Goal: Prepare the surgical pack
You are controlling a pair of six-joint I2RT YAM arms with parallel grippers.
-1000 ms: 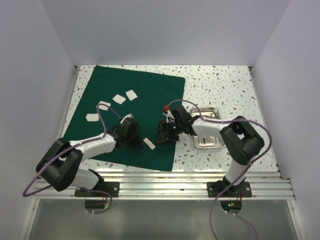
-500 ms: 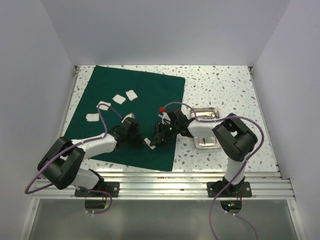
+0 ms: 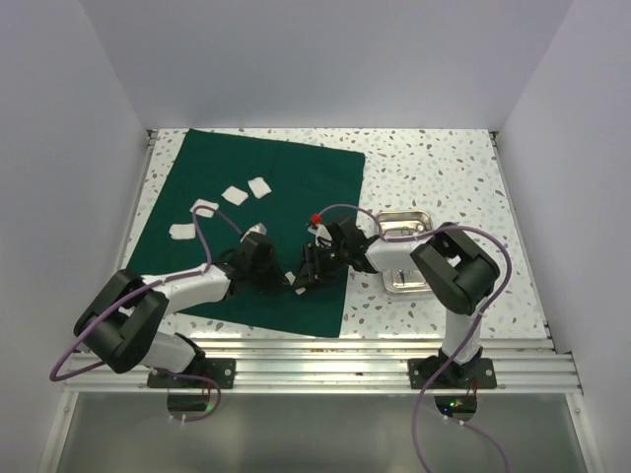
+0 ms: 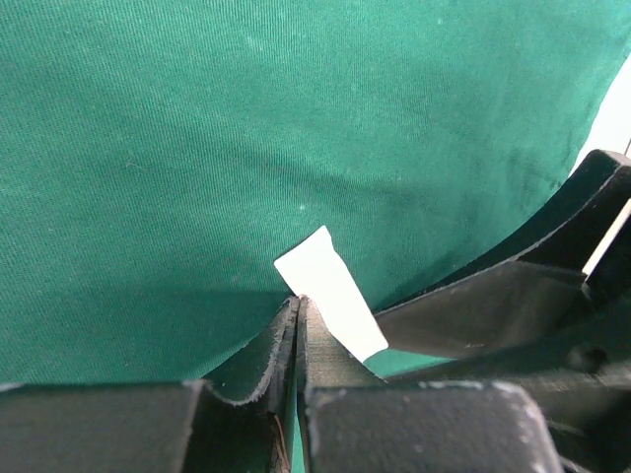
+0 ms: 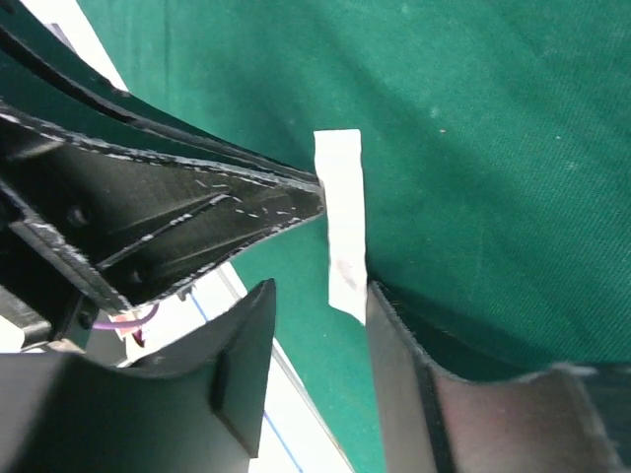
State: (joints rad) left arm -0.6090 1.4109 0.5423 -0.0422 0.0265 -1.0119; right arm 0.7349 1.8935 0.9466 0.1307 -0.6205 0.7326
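We note the left fingers (image 4: pixel 251 370) pressed together on the edge of a gauze square (image 5: pixel 340 227) over the green drape (image 3: pixel 276 187). The right fingers (image 5: pixel 242 365) are parted and straddle it. The steel tray (image 3: pixel 404 217) sits on the bench (image 3: pixel 434 168).

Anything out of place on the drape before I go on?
One gauze piece lies alone near the drape's near edge, between the left gripper and right gripper, apart from the four other gauze squares. The steel tray sits off the drape on the table.
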